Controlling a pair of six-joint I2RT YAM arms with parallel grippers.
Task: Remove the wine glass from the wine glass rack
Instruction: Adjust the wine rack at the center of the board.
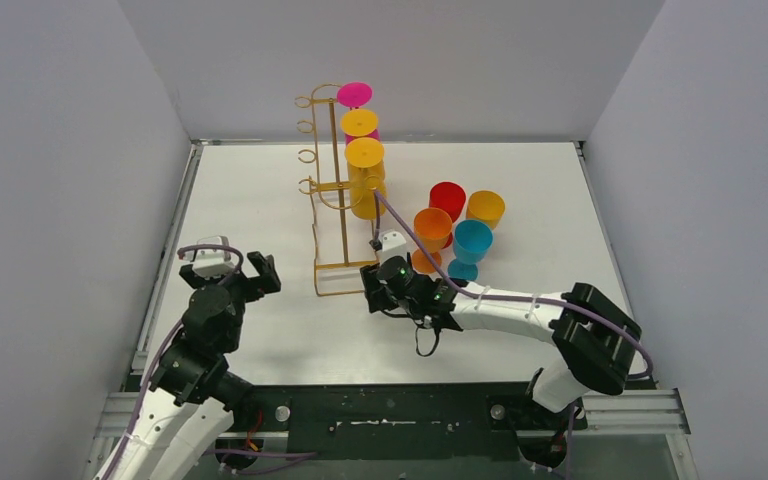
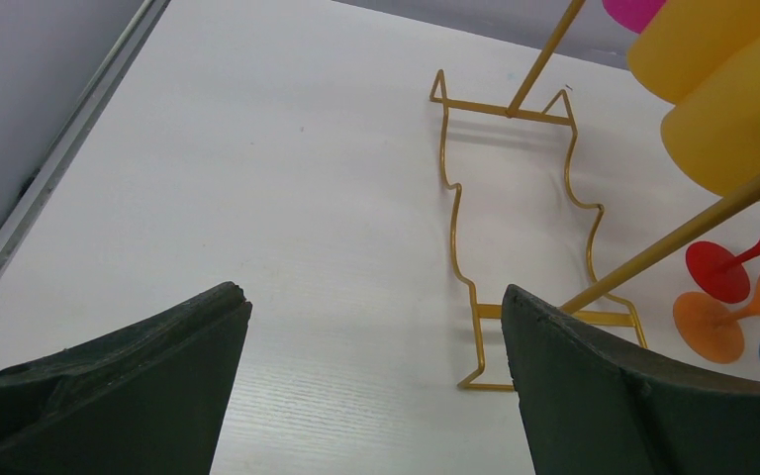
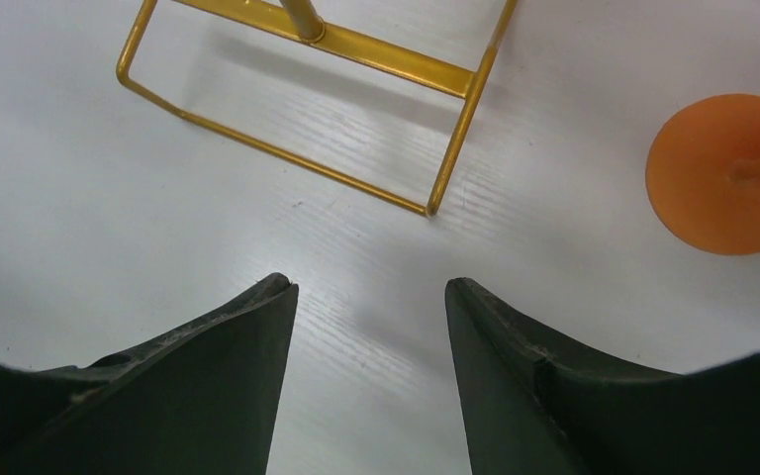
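While left fingers and right fingers gape empty, four loose glasses crowd beside the wine glass rack.

Loose glasses stand right of the rack.

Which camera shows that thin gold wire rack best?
The top external view: it shows the whole thin gold wire rack, base, upright post and curled hooks. The left wrist view shows only its base and lower rods; the right wrist view, just one end of the base.
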